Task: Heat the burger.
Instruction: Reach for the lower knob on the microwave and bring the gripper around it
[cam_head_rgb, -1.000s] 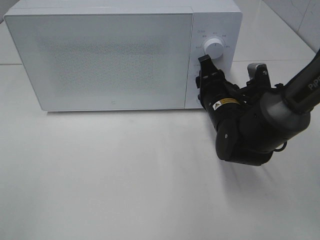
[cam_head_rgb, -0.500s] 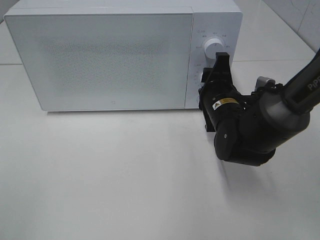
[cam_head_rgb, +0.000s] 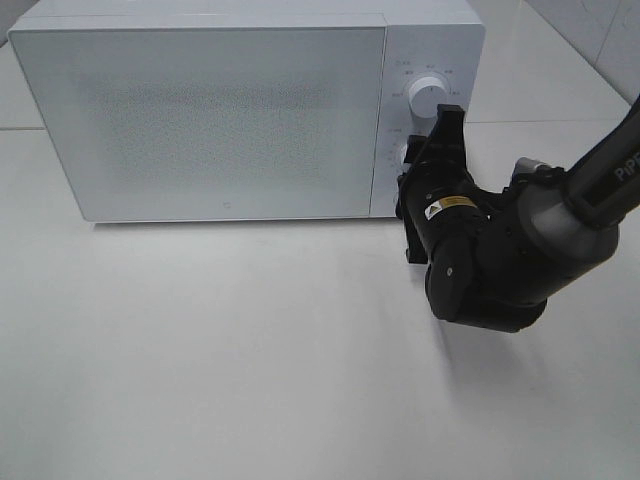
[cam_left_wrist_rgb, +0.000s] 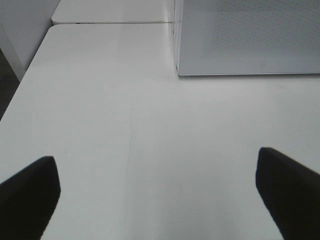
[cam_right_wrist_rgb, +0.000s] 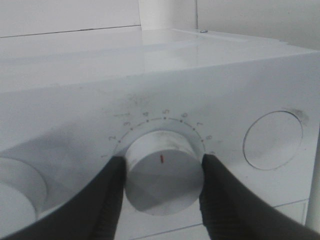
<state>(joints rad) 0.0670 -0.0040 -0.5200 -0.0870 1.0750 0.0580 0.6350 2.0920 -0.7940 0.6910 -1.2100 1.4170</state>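
The burger is out of view. A white microwave (cam_head_rgb: 230, 120) stands at the back of the table with its door shut. My right gripper (cam_head_rgb: 422, 150) is at the control panel, shut on the lower numbered dial (cam_right_wrist_rgb: 161, 167). In the right wrist view its two black fingers (cam_right_wrist_rgb: 107, 200) press on opposite sides of that dial. A red mark shows on the dial's face. My left gripper (cam_left_wrist_rgb: 155, 167) hangs open over bare table, left of the microwave, with nothing between its fingers (cam_left_wrist_rgb: 30, 195).
The upper knob (cam_head_rgb: 428, 95) sits just above the gripped dial. A round button (cam_right_wrist_rgb: 272, 140) lies beside the dial on the panel. The white table (cam_head_rgb: 250, 350) spreads in front of the microwave. The right arm's dark body (cam_head_rgb: 500, 260) stands right of the panel.
The right wrist has rolled clockwise at the lower dial, so the upper finger now points up right. The left gripper has not moved.
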